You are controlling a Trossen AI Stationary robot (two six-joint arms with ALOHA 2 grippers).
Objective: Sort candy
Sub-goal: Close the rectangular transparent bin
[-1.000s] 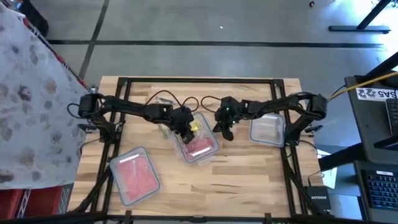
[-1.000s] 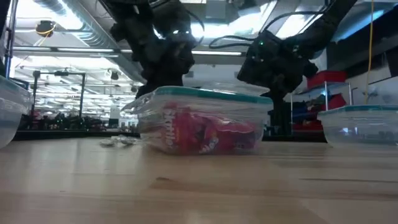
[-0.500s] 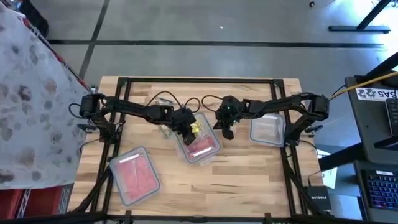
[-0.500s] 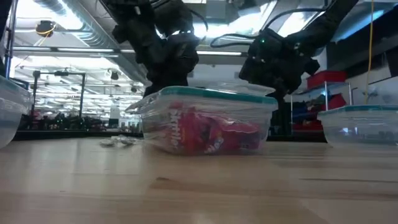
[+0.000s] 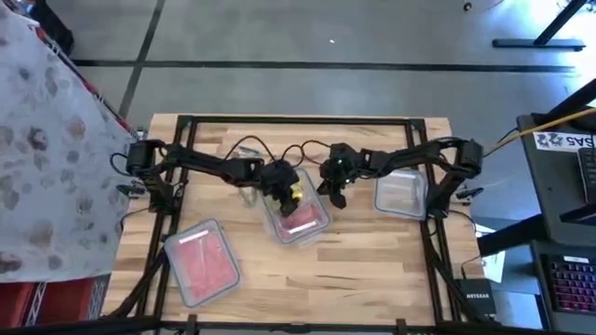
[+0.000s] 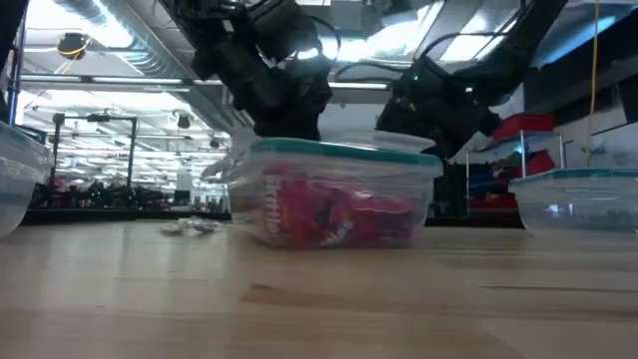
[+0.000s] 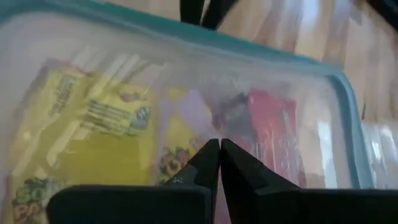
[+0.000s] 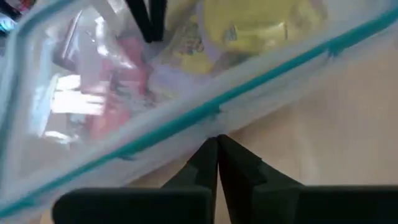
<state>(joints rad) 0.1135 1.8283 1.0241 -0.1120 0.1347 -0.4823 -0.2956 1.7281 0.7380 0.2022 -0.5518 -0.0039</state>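
Hovering over the middle container (image 5: pixel 298 216), my left pincer (image 7: pixel 219 155) has its fingers pressed together with nothing between them, directly above the candy (image 7: pixel 106 134) inside: yellow packets lie beside red ones (image 7: pixel 273 134), with a purplish wrapper between. My right pincer (image 8: pixel 217 149) is likewise closed and empty, sitting just outside the same container's teal rim (image 8: pixel 186 118).

My worry is the tub itself. It looks light and loose on the desk (image 5: pixel 372 279); if I dip down with closed tips I will likely only push on the clear lid, and a nudge against the wall could skate the whole tub sideways. The wrappers look slick and overlapped, so even with the lid off a pinch may lift two pieces or drop one on the way. With both arms crowded around one container, they could also knock each other.

The desk is pale wooden planking in a black frame. A second container (image 5: pixel 202 262) holding red candy sits nearer the left arm's side, and a third (image 5: pixel 400 194) rests under my right arm. A few stray wrapped pieces (image 6: pixel 189 226) lie on the wood. Beyond, the room is grey floor, bright ceiling lights and shelving.
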